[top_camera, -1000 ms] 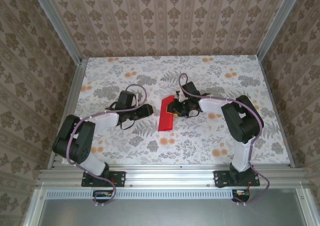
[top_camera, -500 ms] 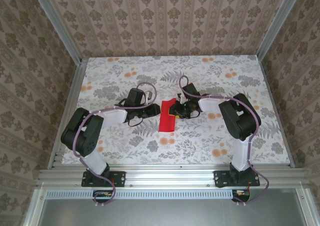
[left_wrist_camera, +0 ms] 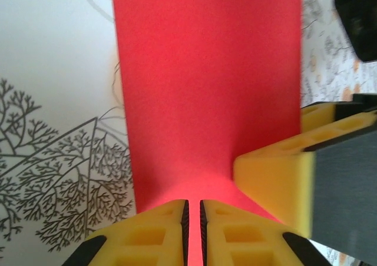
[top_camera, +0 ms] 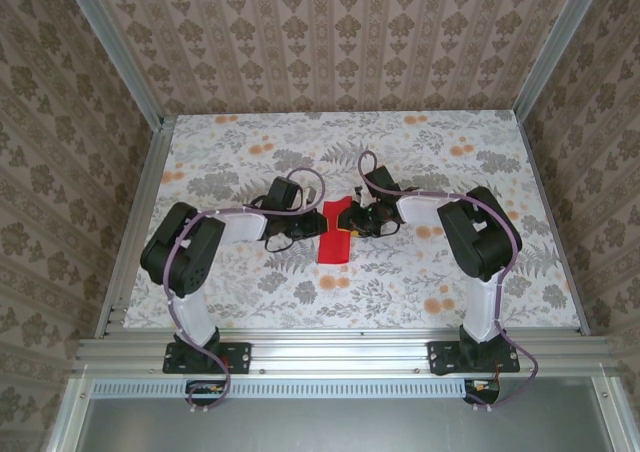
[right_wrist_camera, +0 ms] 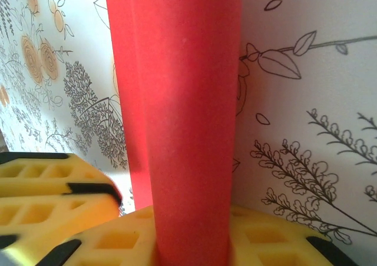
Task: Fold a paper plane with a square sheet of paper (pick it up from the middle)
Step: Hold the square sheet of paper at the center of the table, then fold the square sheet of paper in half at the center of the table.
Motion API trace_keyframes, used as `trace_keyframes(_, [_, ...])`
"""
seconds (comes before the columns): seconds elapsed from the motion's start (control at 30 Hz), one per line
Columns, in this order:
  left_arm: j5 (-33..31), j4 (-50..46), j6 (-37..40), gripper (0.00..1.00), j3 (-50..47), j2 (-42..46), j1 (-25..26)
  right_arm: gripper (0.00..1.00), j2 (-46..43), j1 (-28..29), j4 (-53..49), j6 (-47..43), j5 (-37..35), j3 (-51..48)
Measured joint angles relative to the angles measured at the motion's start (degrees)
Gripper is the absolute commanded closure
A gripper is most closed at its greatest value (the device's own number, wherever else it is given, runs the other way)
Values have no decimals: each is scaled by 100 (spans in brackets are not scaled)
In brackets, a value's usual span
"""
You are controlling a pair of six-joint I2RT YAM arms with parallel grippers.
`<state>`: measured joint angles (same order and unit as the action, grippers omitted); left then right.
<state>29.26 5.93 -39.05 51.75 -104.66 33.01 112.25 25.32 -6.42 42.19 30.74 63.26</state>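
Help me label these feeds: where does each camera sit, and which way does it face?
Top external: above and behind the bases, looking down on the floral table; left arm and right arm show, left end effector and right end effector meeting at the red paper.
Left wrist: on the left arm, looking past its yellow fingers onto the paper.
Right wrist: on the right arm, looking past its fingers along the paper.
Shared: the red paper.

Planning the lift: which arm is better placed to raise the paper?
Likely right: the right end effector grips the paper, rising between its fingers; the left end effector is nearly shut at the edge, grip unclear.
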Motion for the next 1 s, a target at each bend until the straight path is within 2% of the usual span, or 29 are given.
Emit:
trace_keyframes(0.13, [-11, -155, 4, 86, 61, -142, -4, 66, 0, 0, -24, 0, 17, 28])
trace_keyframes(0.27, [-46, -271, 26, 87, 140, -179, 28, 56, -48, 0, -164, -4, -15, 76])
trace_keyframes(0.47, [-50, -350, 37, 88, 214, -223, 35, 48, -404, 26, -734, -63, -481, 79])
trace_keyframes(0.73, [-52, -380, 55, 88, 236, -234, 46, 47, -535, 339, -1364, -269, -1176, 367])
trace_keyframes(1.0, [-57, -413, 70, 87, 269, -234, 72, 53, -328, 446, -1523, -352, -1423, 555])
